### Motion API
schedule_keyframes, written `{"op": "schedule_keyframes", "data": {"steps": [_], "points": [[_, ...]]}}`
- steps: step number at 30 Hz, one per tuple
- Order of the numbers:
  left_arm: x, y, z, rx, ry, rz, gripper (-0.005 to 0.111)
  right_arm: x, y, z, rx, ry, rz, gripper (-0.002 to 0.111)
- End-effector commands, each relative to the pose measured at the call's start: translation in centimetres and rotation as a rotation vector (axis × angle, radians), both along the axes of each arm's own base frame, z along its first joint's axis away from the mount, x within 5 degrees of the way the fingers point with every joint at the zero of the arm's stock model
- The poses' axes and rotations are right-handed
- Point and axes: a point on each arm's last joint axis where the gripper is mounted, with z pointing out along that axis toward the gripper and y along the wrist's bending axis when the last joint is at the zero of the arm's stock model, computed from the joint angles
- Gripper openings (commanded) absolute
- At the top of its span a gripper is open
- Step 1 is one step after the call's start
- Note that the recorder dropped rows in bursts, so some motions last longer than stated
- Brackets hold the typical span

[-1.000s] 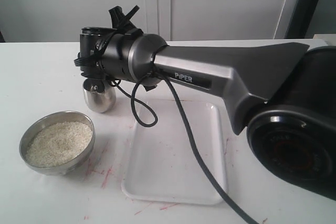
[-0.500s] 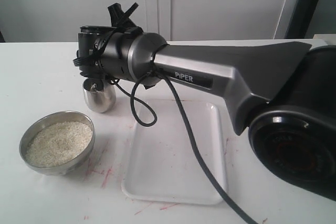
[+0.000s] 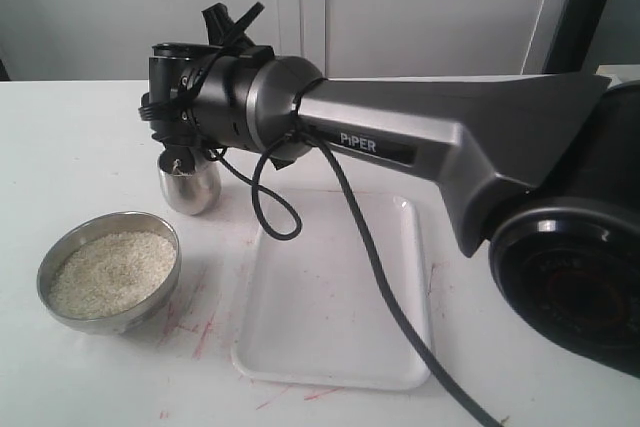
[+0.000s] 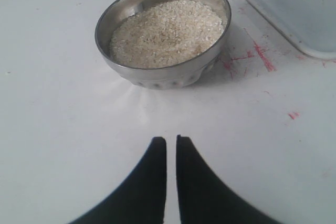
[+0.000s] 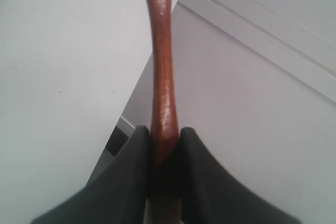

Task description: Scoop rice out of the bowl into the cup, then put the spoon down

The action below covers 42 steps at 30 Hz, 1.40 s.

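Note:
The grey metal bowl point(image 3: 110, 272) point(image 4: 163, 35) sits at the front left, filled with off-white rice point(image 3: 112, 272) point(image 4: 165, 32). Behind it stands the shiny steel cup point(image 3: 190, 187), only its lower edge showing in the left wrist view. My right arm's wrist point(image 3: 225, 97) hangs just above the cup and hides its mouth. In the right wrist view my right gripper point(image 5: 165, 129) is shut on the slim handle of the reddish-brown wooden spoon point(image 5: 161, 51); the spoon's oval end is out of view. My left gripper point(image 4: 171, 139) is slightly open and empty, low over the table just short of the bowl.
A flat white tray point(image 3: 335, 297) point(image 4: 294, 9) lies to the right of the bowl and cup, under the right arm and its dangling black cable point(image 3: 360, 257). Red marks point(image 3: 205, 332) stain the white table between bowl and tray.
The right arm has risen and shifted very slightly over the cup. Bowl, cup and tray have not moved.

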Motion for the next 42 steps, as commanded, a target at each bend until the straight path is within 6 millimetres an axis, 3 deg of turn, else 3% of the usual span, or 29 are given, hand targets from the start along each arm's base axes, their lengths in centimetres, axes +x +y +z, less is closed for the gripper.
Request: {"op": "schedule_keyframes", "data": {"steps": [1,11,15,22,26,31,42], "points": [[-0.02,-0.07,-0.17,-0.007,0.004,-0.008,0.014,-0.05,-0.17,0.74,-0.019,-0.041,-0.005,0.0],[-0.02,-0.07,-0.17,-0.007,0.004,-0.008,0.014,-0.14,-0.08,0.71,-0.007,-0.04,-0.01,0.0],[-0.02,-0.07,-0.17,-0.007,0.004,-0.008,0.014,-0.6,0.27,0.01,-0.009,0.051,0.022,0.0],[-0.02,-0.07,-0.17,-0.007,0.004,-0.008,0.014,-0.4,0.19,0.38,0.004,0.0,0.003,0.0],[-0.02,-0.07,-0.17,-0.007,0.004,-0.008,0.014,-0.71,0.36,-0.21,-0.014,0.08,0.037,0.0],[-0.02,-0.07,-0.17,-0.007,0.004,-0.008,0.014,-0.36,0.16,0.46,-0.003,-0.01,0.004,0.0],[-0.02,-0.07,-0.17,-0.007,0.004,-0.008,0.014,-0.4,0.12,0.4,0.023,-0.008,-0.016,0.0]]}}
